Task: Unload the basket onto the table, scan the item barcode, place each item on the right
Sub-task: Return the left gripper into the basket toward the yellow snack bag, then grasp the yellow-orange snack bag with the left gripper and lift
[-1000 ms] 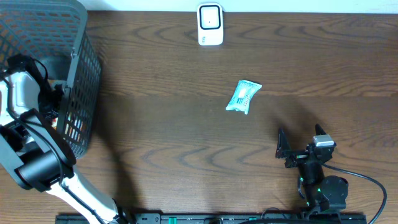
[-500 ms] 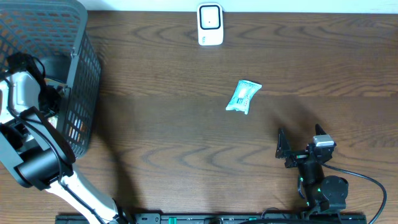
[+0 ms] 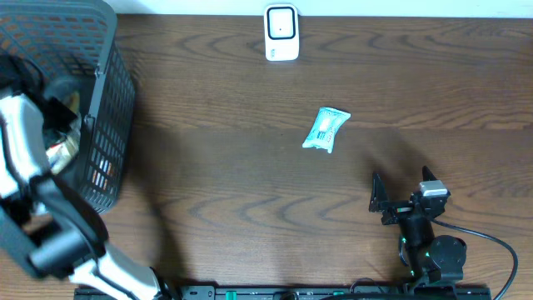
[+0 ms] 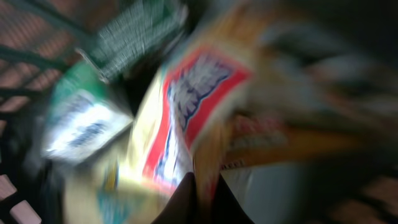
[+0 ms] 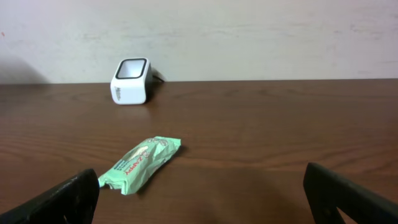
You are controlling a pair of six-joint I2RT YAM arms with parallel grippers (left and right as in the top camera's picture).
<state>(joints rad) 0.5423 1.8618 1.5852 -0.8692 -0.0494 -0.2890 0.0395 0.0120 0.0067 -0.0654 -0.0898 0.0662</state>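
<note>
My left gripper [image 4: 204, 182] is inside the grey mesh basket [image 3: 112, 58], shut on the edge of a yellow packet with a red-and-white label [image 4: 186, 106]. That view is heavily blurred. From overhead the left gripper [image 3: 60, 117] is mostly hidden by the arm and the basket wall. The white barcode scanner [image 3: 281, 33] stands at the table's far edge, also seen from the right wrist as the scanner [image 5: 130, 81]. My right gripper [image 3: 400, 200] rests near the front right, open and empty [image 5: 208, 199].
A mint-green snack packet [image 3: 326, 129] lies on the wooden table between scanner and right gripper, the same packet [image 5: 142, 163] lying just ahead of the right fingers. The basket holds other packets, among them a green-and-white one [image 4: 81, 124].
The left gripper went from open to shut on the yellow packet in the basket, and the left arm has shifted; its wrist view is now motion-blurred. The right arm has stayed still.
</note>
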